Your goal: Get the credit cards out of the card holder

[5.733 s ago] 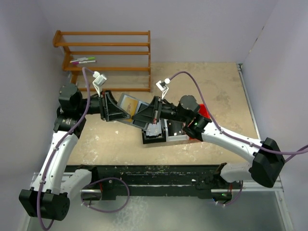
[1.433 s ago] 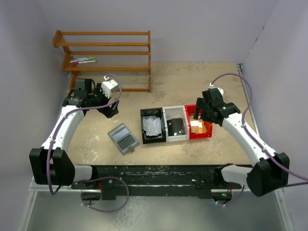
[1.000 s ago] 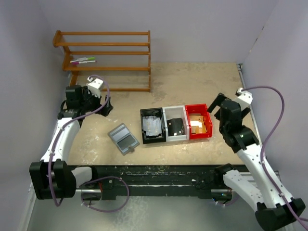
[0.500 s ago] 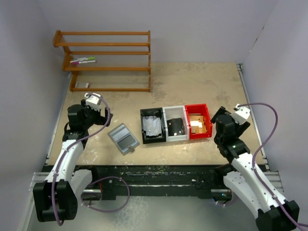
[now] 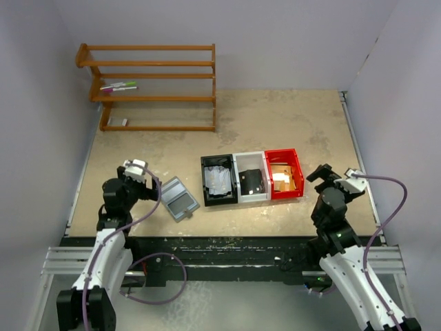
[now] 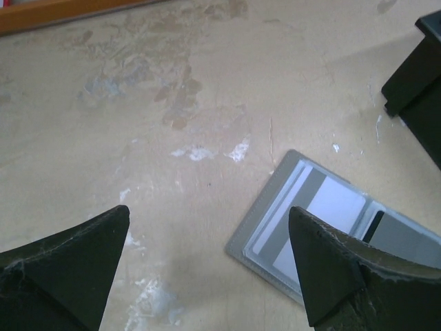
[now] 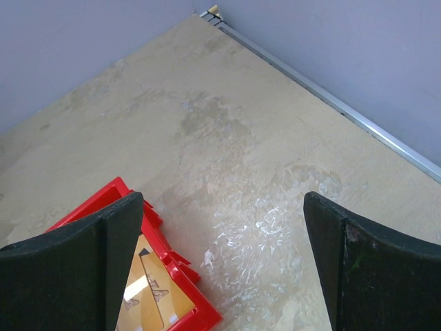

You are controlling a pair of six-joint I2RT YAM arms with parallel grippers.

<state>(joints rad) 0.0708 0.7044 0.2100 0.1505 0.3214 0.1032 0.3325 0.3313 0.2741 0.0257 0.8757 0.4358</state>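
Left gripper jaws wide, empty, near card holder lying flat open on table. Right gripper wide, empty. Beyond, small items lie in bins. Cards likely light, stiff, slick; pinch exposed edge.

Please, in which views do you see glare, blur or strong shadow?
Top external view: evenly lit and sharp, no strong glare. Left wrist view: the fingers of the left tool are dark, with little detail; the card holder is in focus. Right wrist view: a shiny glare patch on the table beside the red bin; the fingers of the right tool are in shadow.
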